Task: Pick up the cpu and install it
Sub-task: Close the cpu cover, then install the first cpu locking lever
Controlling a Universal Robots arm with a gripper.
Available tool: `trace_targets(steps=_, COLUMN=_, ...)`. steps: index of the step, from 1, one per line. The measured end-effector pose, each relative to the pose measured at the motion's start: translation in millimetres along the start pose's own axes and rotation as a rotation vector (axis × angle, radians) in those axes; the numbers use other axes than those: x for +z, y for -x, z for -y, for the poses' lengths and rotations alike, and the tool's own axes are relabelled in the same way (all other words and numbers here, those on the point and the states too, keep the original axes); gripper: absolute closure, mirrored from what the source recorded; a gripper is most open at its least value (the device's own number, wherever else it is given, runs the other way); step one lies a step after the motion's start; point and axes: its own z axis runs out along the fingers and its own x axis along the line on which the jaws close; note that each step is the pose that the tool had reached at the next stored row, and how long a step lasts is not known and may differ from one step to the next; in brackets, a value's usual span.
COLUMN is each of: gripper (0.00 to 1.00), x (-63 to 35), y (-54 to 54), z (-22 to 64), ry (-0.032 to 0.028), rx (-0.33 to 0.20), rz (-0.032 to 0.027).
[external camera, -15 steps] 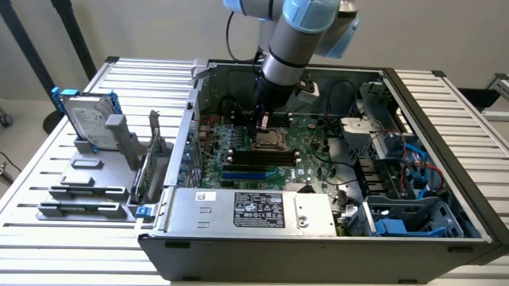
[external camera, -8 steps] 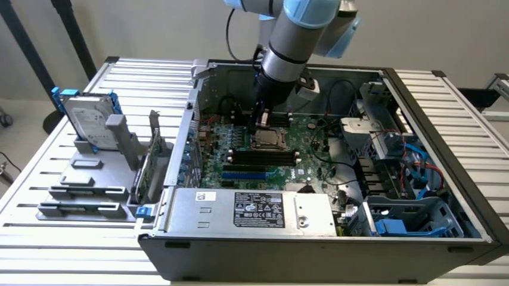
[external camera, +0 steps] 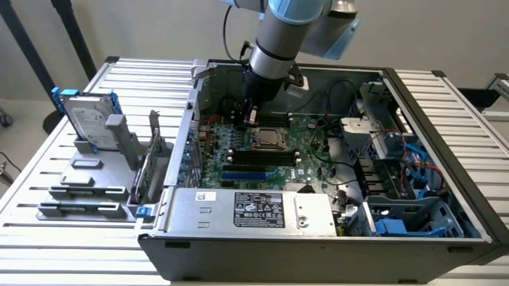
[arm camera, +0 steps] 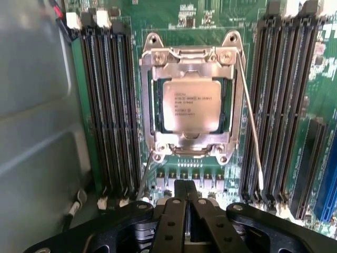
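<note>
The cpu (arm camera: 190, 105) is a small square chip with a shiny silver top. It lies flat in the metal socket frame (arm camera: 150, 100) on the green motherboard (arm camera: 184, 16); in the exterior view the cpu (external camera: 265, 139) shows in the middle of the open computer case (external camera: 318, 250). My gripper (external camera: 251, 117) hangs inside the case just above the board, a little left of the socket. In the wrist view the gripper (arm camera: 188, 203) has its two black fingers (arm camera: 176, 211) pressed together, with nothing between them. It does not touch the chip.
Black memory slots (arm camera: 108, 105) flank the socket on both sides, and a thin wire lever (arm camera: 253, 132) runs along it. A silver hard drive in a blue frame (external camera: 86, 119) and grey blocks (external camera: 87, 185) stand outside the case at the exterior view's left. A power supply (external camera: 247, 211) and cables (external camera: 413, 161) crowd the case.
</note>
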Motion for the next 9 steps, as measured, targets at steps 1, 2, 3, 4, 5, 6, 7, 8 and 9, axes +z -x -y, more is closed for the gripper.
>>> trace_targets(steps=1, gripper=0.89, x=-0.2, y=0.1, z=0.0, ry=-0.0001, rx=0.0, rz=-0.0001)
trace_targets(steps=2, gripper=0.89, x=-0.2, y=0.1, z=0.0, ry=-0.0002, rx=0.0, rz=-0.0009)
trace_targets(steps=3, gripper=0.89, x=-0.3, y=0.1, z=0.0, ry=-0.0001, rx=0.0, rz=-0.0009)
trace_targets(steps=4, gripper=0.89, x=-0.4, y=0.1, z=0.1, ry=-0.0001, rx=0.0, rz=-0.0009)
trace_targets(steps=5, gripper=0.89, x=-0.7, y=0.1, z=0.2, ry=-0.0001, rx=0.0, rz=-0.0008)
trace_targets(steps=6, gripper=0.89, x=-1.0, y=0.0, z=0.3, ry=-0.0001, rx=0.0, rz=-0.0007)
trace_targets(steps=7, gripper=0.89, x=-1.1, y=0.0, z=0.3, ry=-0.0002, rx=0.0, rz=-0.0008)
trace_targets(steps=8, gripper=0.89, x=-1.1, y=0.0, z=0.3, ry=-0.0002, rx=0.0, rz=-0.0007)
trace_targets(steps=9, gripper=0.89, x=-1.2, y=0.0, z=0.3, ry=-0.0002, rx=0.0, rz=-0.0007)
